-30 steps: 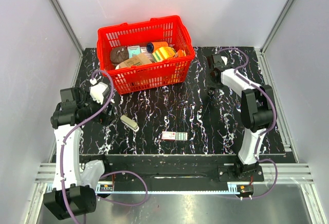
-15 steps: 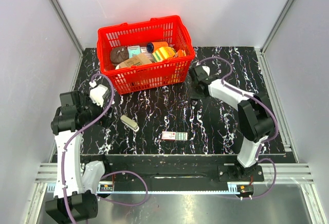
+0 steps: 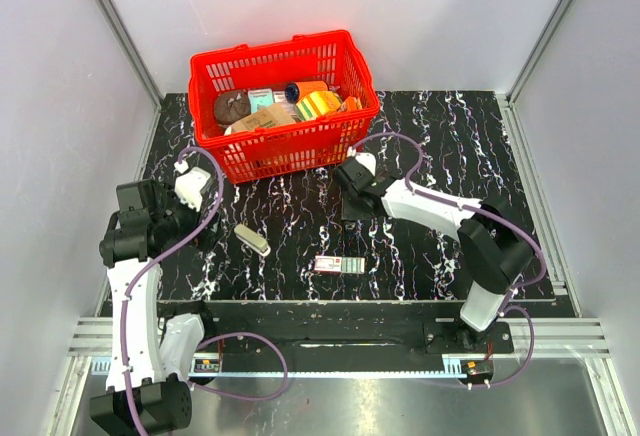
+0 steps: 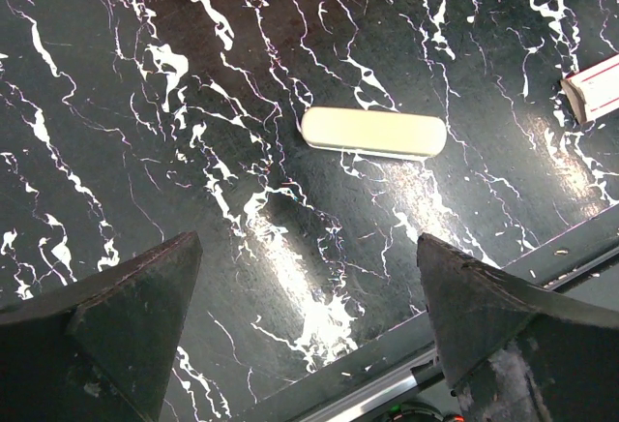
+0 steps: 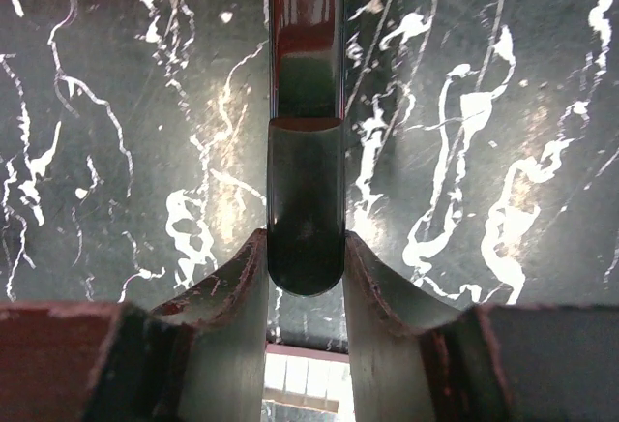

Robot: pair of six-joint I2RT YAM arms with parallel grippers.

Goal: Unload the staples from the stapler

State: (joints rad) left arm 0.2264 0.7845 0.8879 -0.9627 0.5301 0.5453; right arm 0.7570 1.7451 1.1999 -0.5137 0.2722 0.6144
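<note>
Stapler: a black, glossy, long body (image 5: 306,74) with a small printed label near its far end. It runs straight away from the right wrist camera, over the middle of the counter (image 3: 440,126) and just in front of the red basket's near right corner.
Stapler contact: whether its underside touches the counter cannot be told from either view.
Right claw: (image 5: 306,248) clenched on the stapler. The two fingers (image 5: 237,296) press the rounded near end from both sides, and the arm reaches in low from the right.
Staple box: a small flat box (image 3: 338,264) with pink and white printing. It lies flat, nearer the arm bases than the stapler and apart from it.
Cream piece: a pale oblong with rounded ends (image 4: 373,133). It lies flat on the counter to the left of the staple box, with nothing touching it.
Left claw: (image 4: 308,277) released, its fingers spread wide. It hangs above the counter on the left side, with the cream piece ahead of it and the staple box's end at the right edge of its view.
Red basket: (image 3: 290,151) stands at the back of the counter, left of centre, filled with mixed packets and a dark round item.
Counter: black with white marbled veins.
</note>
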